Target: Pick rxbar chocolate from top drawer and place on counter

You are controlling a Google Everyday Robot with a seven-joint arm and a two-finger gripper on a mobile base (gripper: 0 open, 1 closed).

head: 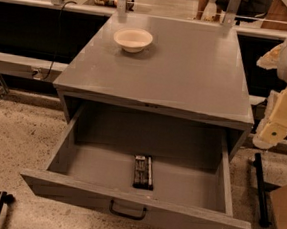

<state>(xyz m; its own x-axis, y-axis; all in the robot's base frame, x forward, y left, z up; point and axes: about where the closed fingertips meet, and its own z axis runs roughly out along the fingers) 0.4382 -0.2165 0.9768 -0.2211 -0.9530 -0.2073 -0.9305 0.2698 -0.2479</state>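
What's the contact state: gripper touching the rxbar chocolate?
Apart. Camera view shows the gripper at the right edge, beside the counter, while the rxbar chocolate lies inside the open top drawer, a wide gap between them.

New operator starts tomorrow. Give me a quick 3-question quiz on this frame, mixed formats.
1. True or false: the rxbar chocolate lies on the counter.
2. What sits on the counter? A) a white bowl B) a mug C) a plate
3. Fill the blank: the pincer is at the ___ edge of the view, outside the open top drawer.

Key
1. False: the bar lies flat inside the top drawer, near its front.
2. A
3. right
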